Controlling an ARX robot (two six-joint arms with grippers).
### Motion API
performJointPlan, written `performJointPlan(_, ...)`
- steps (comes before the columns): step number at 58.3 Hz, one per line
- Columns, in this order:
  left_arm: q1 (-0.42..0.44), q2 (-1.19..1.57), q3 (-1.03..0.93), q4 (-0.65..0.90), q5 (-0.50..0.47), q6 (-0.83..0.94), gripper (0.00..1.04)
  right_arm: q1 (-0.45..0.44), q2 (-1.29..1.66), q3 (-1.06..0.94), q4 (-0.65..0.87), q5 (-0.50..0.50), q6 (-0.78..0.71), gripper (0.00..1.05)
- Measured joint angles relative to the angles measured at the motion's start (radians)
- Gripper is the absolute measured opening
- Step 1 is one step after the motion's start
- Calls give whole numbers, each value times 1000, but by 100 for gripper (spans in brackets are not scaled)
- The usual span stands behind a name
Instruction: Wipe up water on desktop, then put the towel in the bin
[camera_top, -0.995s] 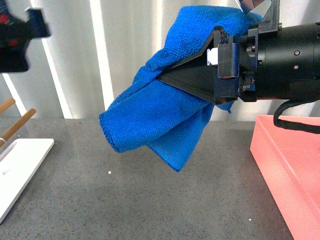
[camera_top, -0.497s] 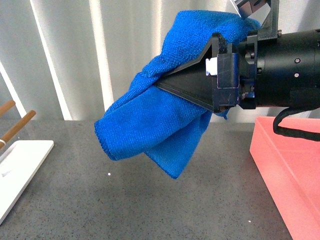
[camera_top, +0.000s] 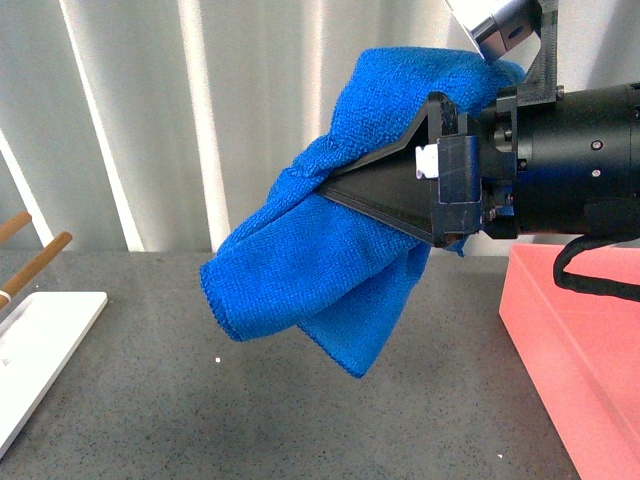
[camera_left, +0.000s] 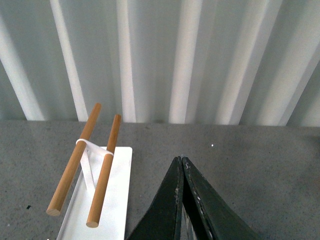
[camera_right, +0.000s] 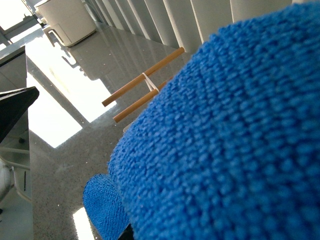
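My right gripper (camera_top: 330, 185) is shut on the bright blue towel (camera_top: 310, 270) and holds it in the air above the dark grey desktop (camera_top: 180, 410). The towel hangs in loose folds below the black jaws. It fills most of the right wrist view (camera_right: 225, 135) and hides the jaws there. The salmon-pink bin (camera_top: 580, 350) stands at the right, beside and below the gripper. My left gripper (camera_left: 181, 160) is shut and empty, low over the desktop (camera_left: 260, 165) next to the white tray.
A flat white tray (camera_top: 40, 340) with two wooden rods (camera_top: 35, 262) sits at the left; it also shows in the left wrist view (camera_left: 115, 200). A ribbed pale wall (camera_top: 200, 110) closes the back. A tiny white speck (camera_top: 218, 360) lies on the desktop.
The towel and my right gripper have shifted slightly, first down and left, then back right and down. The left arm seen at the top left earlier has gone out of the front view.
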Motion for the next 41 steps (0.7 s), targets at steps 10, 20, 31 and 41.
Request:
performJointPlan(10,0,-60,-19,-26,4,0,4,12,0,0,-12,8,-8,8)
performJointPlan(20,0,-164,-19,-117,4,0,4,14,-4,0,-26,10,-19,8)
performJointPlan(31,0,-249,-19,-200,4,0,4,13,-5,0,-42,11,-33,8)
performJointPlan(41,0,-321,-19,-269,4,0,4,13,-12,0,-44,13,-36,8)
